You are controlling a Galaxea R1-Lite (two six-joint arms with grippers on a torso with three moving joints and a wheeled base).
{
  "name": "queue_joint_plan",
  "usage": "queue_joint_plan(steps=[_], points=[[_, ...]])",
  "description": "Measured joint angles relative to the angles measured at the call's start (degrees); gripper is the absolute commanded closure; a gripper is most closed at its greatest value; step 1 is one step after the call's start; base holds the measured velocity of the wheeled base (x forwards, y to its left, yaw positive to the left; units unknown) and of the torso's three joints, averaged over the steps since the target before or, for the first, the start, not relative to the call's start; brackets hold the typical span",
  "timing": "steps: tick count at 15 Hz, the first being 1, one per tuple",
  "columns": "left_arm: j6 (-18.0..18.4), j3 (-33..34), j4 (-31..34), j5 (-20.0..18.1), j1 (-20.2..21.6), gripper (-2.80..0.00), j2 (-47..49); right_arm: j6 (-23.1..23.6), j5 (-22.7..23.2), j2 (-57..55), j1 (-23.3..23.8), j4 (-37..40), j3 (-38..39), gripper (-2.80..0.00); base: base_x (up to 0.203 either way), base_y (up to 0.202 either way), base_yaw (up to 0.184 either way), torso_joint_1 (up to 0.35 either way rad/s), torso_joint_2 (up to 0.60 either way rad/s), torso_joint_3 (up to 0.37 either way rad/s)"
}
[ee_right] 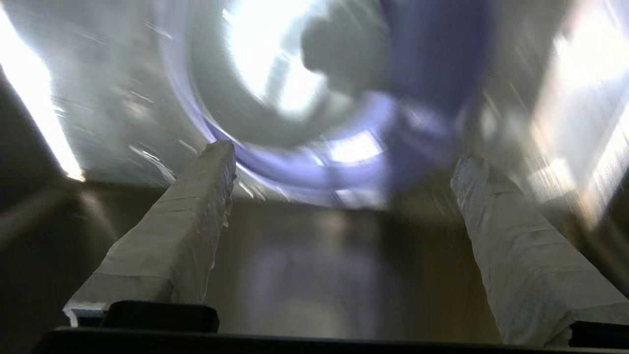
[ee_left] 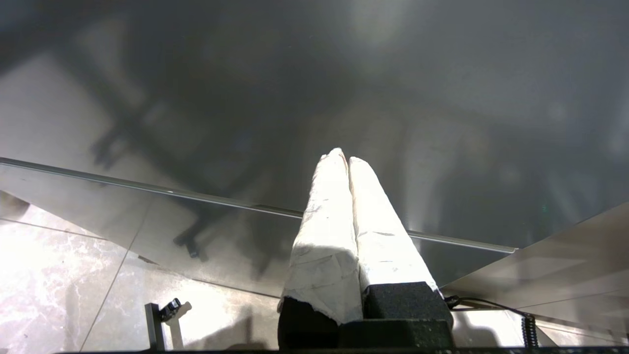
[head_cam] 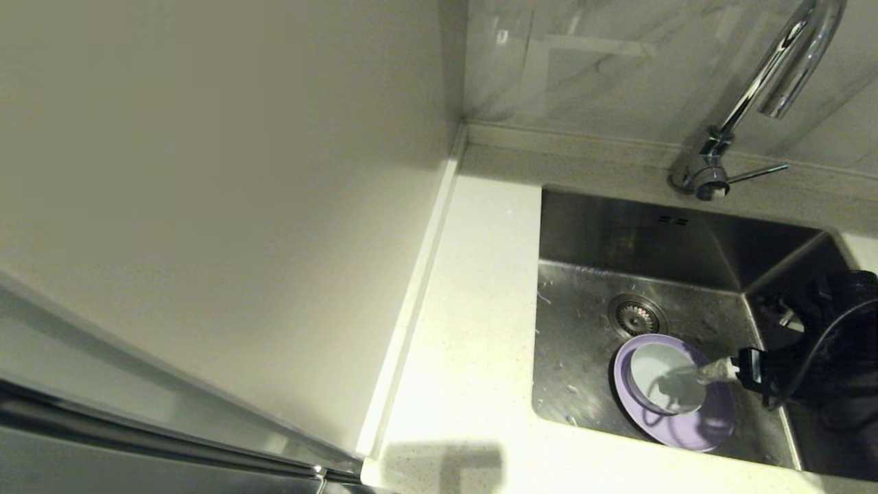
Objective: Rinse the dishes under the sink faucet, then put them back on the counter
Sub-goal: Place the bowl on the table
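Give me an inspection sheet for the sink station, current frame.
Surface: white speckled counter, nothing standing on the stretch in view.
Job's things: lilac plate in the sink with a pale bowl on it; pink bowl not seen. Faucet: no water seen.
Clutter: nothing seen.
Grippers: right gripper open, in the sink by the plate and bowl, empty. Left gripper shut, parked away from the sink.
Cables: black cable along the right arm.
Surroundings: cream wall panel.

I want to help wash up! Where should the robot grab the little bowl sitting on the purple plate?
Probably its thin rim, on the side facing the open right gripper. The bowl sits upright on the plate in the sink, so one finger could go inside, one outside.
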State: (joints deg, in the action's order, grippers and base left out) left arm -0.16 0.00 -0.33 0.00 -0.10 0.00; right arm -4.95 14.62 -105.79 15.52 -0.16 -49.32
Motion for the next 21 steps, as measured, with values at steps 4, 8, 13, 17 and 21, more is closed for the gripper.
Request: queue_joint_plan(steps=[4, 8, 13, 17, 21], points=[[-0.02, 0.0, 0.02, 0.0, 0.0, 0.0, 0.0, 4.3, 2.59, -3.53, -3.84, -11.18, -0.28, -2.8, 0.0, 0.0, 0.0, 0.0, 0.0, 0.0], [-0.02, 0.0, 0.01, -0.02, 0.0, 0.0, 0.0, 5.82, 0.16, -7.16, -4.72, -12.64, -0.84, -2.8, 0.0, 0.0, 0.0, 0.0, 0.0, 0.0], [0.01, 0.0, 0.0, 0.0, 0.0, 0.0, 0.0, 6.96, -1.77, -10.07, -4.64, -16.81, -1.04, -2.8, 0.0, 0.0, 0.0, 0.0, 0.0, 0.0], [0.05, 0.0, 0.0, 0.0, 0.0, 0.0, 0.0, 9.24, -3.38, -12.74, -4.61, -21.36, -1.22, -2.8, 0.0, 0.0, 0.0, 0.0, 0.0, 0.0], [-0.02, 0.0, 0.0, 0.0, 0.0, 0.0, 0.0, 9.8, -3.91, -14.69, -4.61, -21.77, -1.76, -2.8, 0.0, 0.0, 0.0, 0.0, 0.0, 0.0]])
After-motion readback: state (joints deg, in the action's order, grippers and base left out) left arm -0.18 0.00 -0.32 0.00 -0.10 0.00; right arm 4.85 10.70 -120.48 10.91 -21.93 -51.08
